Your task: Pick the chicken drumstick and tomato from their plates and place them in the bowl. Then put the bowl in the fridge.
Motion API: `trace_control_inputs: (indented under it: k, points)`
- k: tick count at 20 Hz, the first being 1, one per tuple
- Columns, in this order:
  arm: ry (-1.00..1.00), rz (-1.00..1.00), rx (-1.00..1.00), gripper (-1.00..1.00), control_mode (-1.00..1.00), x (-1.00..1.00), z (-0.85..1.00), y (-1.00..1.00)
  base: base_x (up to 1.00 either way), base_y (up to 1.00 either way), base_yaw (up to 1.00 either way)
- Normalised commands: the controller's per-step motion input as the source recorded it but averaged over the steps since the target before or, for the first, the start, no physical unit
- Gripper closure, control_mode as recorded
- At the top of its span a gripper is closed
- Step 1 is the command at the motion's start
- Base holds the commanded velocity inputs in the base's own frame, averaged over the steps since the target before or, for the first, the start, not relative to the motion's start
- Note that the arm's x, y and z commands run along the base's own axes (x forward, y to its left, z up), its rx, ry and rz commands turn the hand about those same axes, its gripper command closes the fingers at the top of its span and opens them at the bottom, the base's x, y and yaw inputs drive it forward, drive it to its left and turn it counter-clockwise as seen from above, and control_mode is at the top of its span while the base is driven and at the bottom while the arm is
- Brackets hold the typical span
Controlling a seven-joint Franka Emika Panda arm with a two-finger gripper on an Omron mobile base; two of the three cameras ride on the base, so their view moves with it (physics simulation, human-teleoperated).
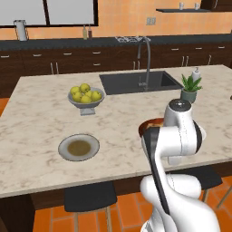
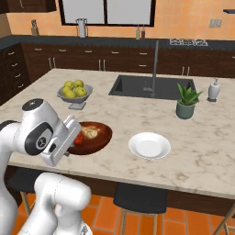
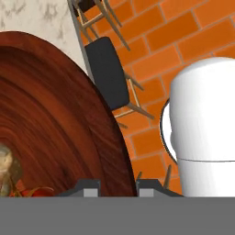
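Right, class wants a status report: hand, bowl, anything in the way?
Hand at the bowl rim, one finger either side. Drumstick and tomato in the bowl; both plates bare. Nothing crowding the bowl.

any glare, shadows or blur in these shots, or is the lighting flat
Left base view: flat, even light, soft shadow under the grey footed fruit bowl of apples. Right base view: plain white plate reads clean, without glare. Hand view: dark reddish-brown wooden bowl shows a faint sheen; edges slightly soft.
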Motion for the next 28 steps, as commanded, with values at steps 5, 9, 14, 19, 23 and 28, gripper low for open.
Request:
trace_control_inputs:
  k: [5, 9, 14, 19, 23, 28]
  points:
    - [0.0, 0.0, 0.0, 1.0, 1.0, 0.0, 0.0, 0.0, -0.56, 0.0, 0.0]
    - [0.0, 0.0, 0.0, 1.0, 1.0, 0.0, 0.0, 0.0, -1.0, -0.02, 0.0]
    - [0.0, 0.0, 0.0, 1.0, 1.0, 0.0, 0.0, 0.0, -0.7, 0.01, -0.35]
    - [0.0, 0.0, 0.0, 1.0, 1.0, 0.0, 0.0, 0.0, -0.01, 0.15, -0.76]
    - [0.0, 0.0, 0.0, 1.0, 1.0, 0.0, 0.0, 0.0, 0.08, 0.05, -0.77]
    - [0.0, 0.0, 0.0, 1.0, 1.0, 0.0, 0.0, 0.0, 0.22, -0.02, -0.71]
